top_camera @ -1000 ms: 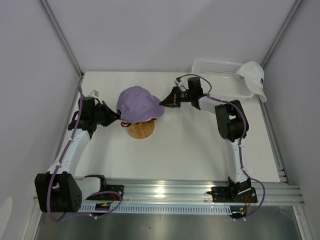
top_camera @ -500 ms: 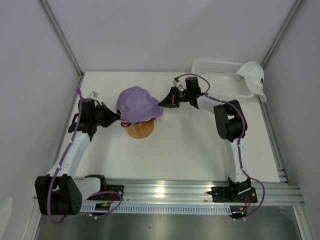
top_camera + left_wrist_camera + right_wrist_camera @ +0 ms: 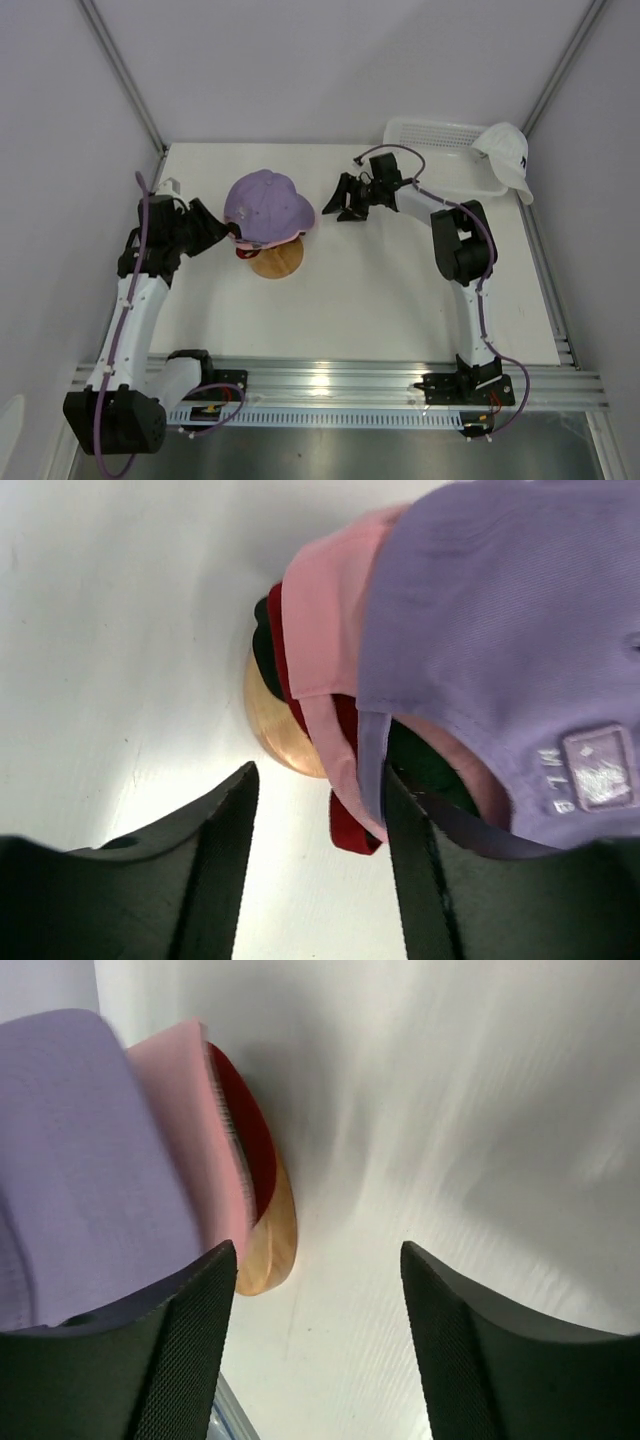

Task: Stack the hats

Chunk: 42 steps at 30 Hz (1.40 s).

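The lavender hat (image 3: 265, 203) sits on top of a stack of hats on the round wooden stand (image 3: 277, 261). In the left wrist view the lavender hat (image 3: 500, 630) covers a pink one (image 3: 320, 630), with a red strap (image 3: 348, 825) and a dark edge (image 3: 264, 652) below. My left gripper (image 3: 216, 228) is open just left of the stack, its right finger (image 3: 425, 880) beside the hanging straps. My right gripper (image 3: 342, 200) is open to the right of the stack and holds nothing. A white hat (image 3: 507, 153) rests on the basket's right end.
The white mesh basket (image 3: 438, 145) stands at the back right corner. Grey walls close in the table on three sides. In the right wrist view the stand (image 3: 272, 1245) shows under the pink (image 3: 200, 1130) and red (image 3: 250, 1135) brims.
Both grippers have opened and let go of the lavender hat, then drawn back from it. The hat has shifted slightly left and settled on the stack.
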Tool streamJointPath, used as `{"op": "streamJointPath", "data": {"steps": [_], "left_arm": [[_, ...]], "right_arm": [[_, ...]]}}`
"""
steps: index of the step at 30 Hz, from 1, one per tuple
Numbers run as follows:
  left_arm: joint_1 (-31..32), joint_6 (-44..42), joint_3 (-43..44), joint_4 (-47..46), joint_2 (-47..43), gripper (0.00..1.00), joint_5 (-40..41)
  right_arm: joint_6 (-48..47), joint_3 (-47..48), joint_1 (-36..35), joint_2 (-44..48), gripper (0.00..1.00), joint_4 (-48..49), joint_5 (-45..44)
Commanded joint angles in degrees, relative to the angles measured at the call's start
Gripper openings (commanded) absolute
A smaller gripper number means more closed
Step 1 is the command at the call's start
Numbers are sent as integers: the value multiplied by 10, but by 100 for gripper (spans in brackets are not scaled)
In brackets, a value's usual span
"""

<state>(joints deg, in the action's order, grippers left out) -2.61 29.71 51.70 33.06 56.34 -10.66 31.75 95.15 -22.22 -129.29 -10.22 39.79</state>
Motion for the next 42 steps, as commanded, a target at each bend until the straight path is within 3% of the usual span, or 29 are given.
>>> {"op": "streamJointPath", "data": {"steps": [1,6,13,15,19,23,27,34,42], "left_arm": [[-9,-36,66,32,-13,59,41],[-8,-55,109,49,-34,77,25],[-8,-91,155,72,-105,96,70],[-8,-95,164,76,-121,98,81],[-9,-103,165,74,-141,100,85],[-9,-99,144,47,-146,100,38],[-9,-92,123,24,-134,99,12],[-9,-95,111,13,-125,100,17],[-9,-111,100,3,-132,100,46]], "right_arm": [[-62,69,1,95,70,-69,-45],[-70,89,54,174,75,-107,-79],[-70,54,159,310,86,-171,-247],[-57,22,190,357,90,-161,-261],[-32,-81,303,421,95,-126,-302],[-10,-140,373,444,98,-126,-371],[42,-230,416,453,99,-39,-378],[96,-321,422,420,99,67,-464],[152,-339,422,349,99,195,-559]]}}
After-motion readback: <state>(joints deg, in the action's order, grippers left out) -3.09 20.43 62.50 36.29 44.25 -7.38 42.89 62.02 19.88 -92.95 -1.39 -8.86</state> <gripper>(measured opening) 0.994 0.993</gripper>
